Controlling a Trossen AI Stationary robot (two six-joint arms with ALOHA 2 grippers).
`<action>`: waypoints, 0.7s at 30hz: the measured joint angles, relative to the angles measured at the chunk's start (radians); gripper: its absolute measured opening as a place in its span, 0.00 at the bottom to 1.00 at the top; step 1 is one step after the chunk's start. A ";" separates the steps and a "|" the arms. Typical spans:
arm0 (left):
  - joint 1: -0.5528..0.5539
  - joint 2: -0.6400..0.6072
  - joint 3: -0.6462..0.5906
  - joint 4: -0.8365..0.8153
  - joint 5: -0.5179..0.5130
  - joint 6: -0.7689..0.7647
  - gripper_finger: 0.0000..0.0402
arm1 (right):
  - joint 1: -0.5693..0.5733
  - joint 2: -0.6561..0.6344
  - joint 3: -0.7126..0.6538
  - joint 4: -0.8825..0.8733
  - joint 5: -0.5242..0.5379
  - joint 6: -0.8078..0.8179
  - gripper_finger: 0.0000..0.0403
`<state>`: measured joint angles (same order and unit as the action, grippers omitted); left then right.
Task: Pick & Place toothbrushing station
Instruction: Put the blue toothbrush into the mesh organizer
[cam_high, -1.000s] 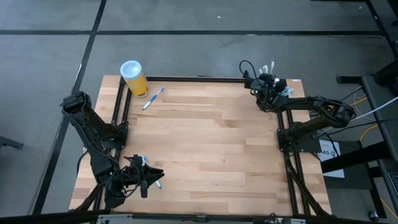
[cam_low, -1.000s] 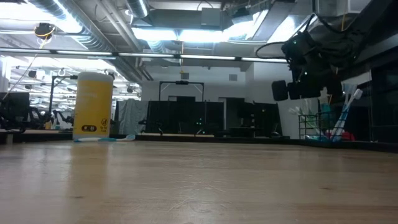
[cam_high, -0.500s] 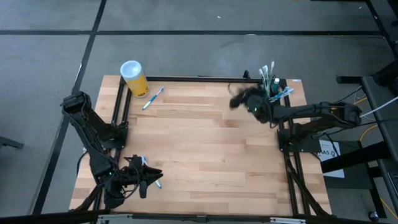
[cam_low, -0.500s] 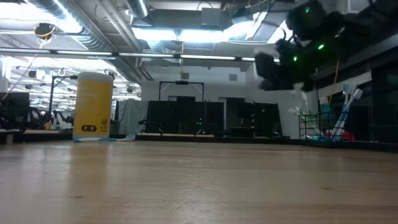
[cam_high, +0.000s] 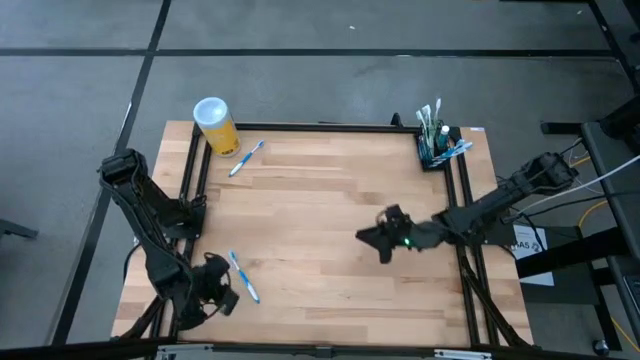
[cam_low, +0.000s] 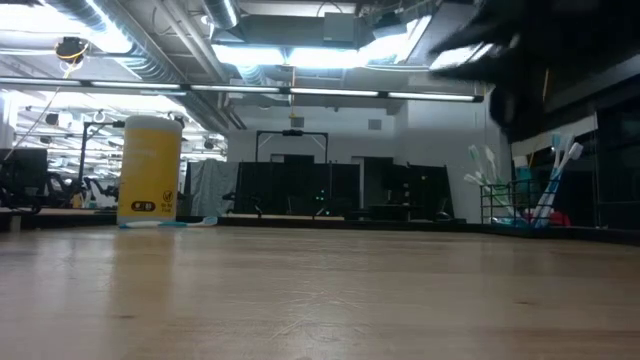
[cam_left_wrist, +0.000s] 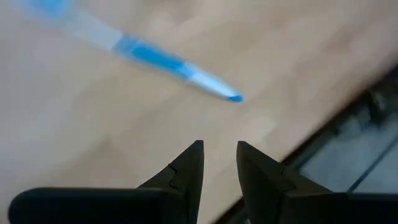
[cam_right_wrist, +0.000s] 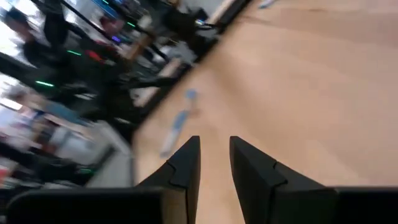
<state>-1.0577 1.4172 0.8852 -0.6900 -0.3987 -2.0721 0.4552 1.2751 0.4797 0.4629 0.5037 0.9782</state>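
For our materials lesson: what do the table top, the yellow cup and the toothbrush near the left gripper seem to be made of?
Table top: pale wood in glued strips with a smooth, faintly glossy finish; grain and plank seams show.
Yellow cup: probably plastic or coated card, matte, with a white lid.
Toothbrush: likely plastic, a translucent white and blue handle with a glossy look.

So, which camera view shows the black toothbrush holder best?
The high view: the black toothbrush holder stands whole at the table's far right corner, brushes sticking out. The low view shows it side-on, dim, at the right. Neither wrist view shows it.
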 joint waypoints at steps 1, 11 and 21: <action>0.007 0.007 0.000 0.000 0.028 -0.096 0.23 | 0.030 0.000 0.000 0.024 0.026 0.021 0.22; 0.359 0.111 0.000 0.101 0.186 -0.100 0.23 | 0.218 0.000 0.006 0.292 0.266 -0.035 0.22; 0.356 0.173 0.120 -0.100 0.444 -0.139 0.23 | 0.346 -0.001 0.146 0.281 0.308 -0.312 0.22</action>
<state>-0.7015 1.5902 1.0047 -0.7900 0.0450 -2.2110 0.8015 1.2739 0.6256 0.7441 0.8120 0.6665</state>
